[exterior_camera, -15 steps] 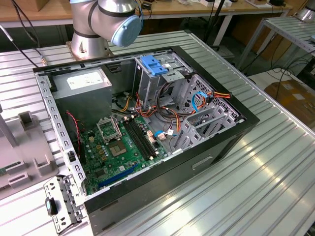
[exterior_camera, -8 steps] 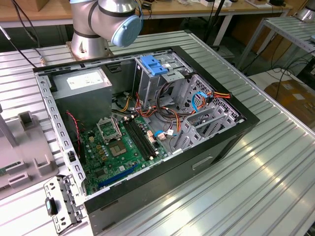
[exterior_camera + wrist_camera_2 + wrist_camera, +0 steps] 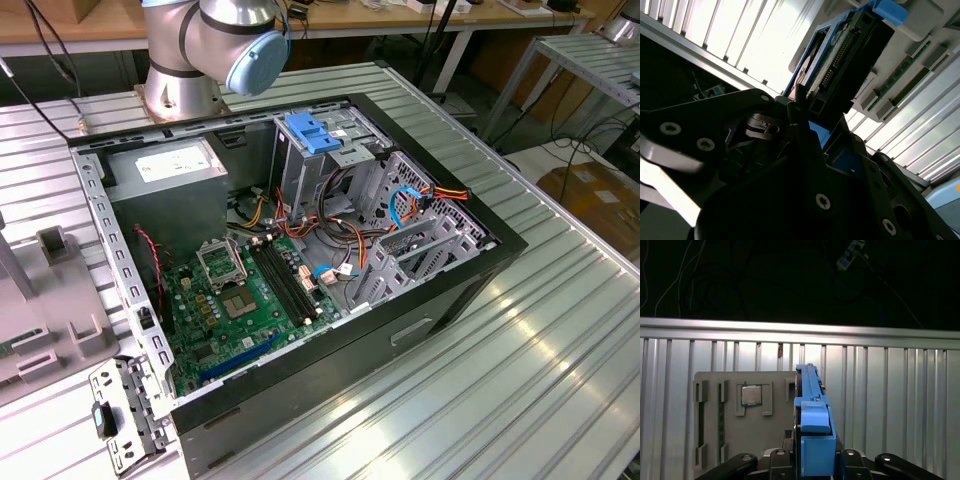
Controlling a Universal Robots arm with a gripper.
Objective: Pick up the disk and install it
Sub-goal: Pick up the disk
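Right up against the lens in the second wrist view: the black gripper (image 3: 807,130), its bolts and linkages in shadow and hard to tell apart. Fingers (image 3: 799,105) clenched on the disk (image 3: 850,55), tips mostly covered by it. Of the disk, just the connector edge and a blue rail on show here; label out of sight. In the first wrist view, held edge-on with the blue rail toward the camera, near end cut off. Sits over a grey tray (image 3: 770,385) carrying a processor chip (image 3: 751,394) on the ribbed tabletop (image 3: 890,390); well clear of it. In the exterior view, open computer case (image 3: 300,385) on its side, power supply (image 3: 165,180) beside the drive cage (image 3: 345,175) with its blue handle (image 3: 312,132). Arm (image 3: 215,40) cropped at the picture's edge.
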